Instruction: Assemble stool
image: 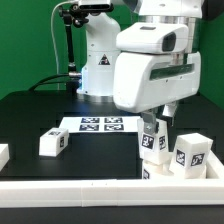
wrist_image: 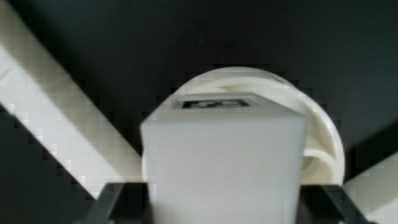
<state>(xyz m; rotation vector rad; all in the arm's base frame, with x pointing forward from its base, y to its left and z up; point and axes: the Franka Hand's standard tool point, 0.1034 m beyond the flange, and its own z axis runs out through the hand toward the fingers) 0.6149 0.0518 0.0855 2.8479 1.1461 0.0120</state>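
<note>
My gripper (image: 155, 127) is shut on a white block leg (image: 153, 143) with a tag marker and holds it upright over the round white seat (image: 160, 174) at the exterior view's lower right. In the wrist view the leg (wrist_image: 222, 160) fills the gap between the dark fingers (wrist_image: 121, 203), and the seat's rim (wrist_image: 267, 82) shows behind it. I cannot tell whether the leg touches the seat. A second leg (image: 190, 155) stands upright at the seat, right of the held one. A third leg (image: 53, 143) lies on the black table to the left.
The marker board (image: 100, 124) lies flat on the table behind the gripper, before the robot's base. A long white border rail (image: 90, 190) runs along the front edge and shows in the wrist view (wrist_image: 54, 105). A white piece (image: 3, 155) sits at the left edge.
</note>
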